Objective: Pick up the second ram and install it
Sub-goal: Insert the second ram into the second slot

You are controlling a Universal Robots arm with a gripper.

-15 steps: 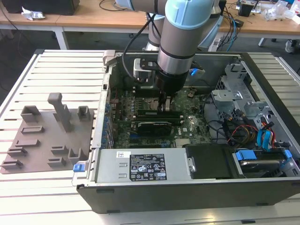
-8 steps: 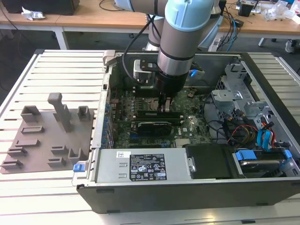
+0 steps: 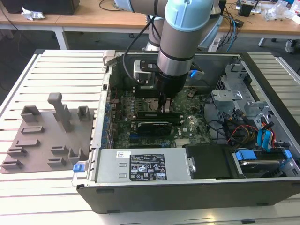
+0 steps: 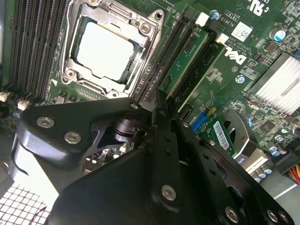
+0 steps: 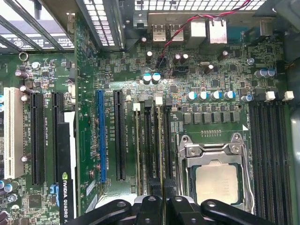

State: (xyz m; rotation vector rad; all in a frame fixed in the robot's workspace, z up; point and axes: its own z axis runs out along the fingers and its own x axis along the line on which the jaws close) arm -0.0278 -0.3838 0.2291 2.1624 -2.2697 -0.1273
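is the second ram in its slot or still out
In: the second ram stands on edge in a slot beside the CPU socket, the gripper near its middle.

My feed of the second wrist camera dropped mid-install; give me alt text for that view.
The black hand sits low over the motherboard, its fingertips together on the edge of the second ram, a green stick standing in a slot beside the CPU socket. Another green stick sits in the neighbouring slot.

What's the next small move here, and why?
Probably a slight straight-down press: the gripper looks closed on the second ram, upright in its slot beside the CPU socket, next to another stick. Whether it's fully latched I cannot tell.
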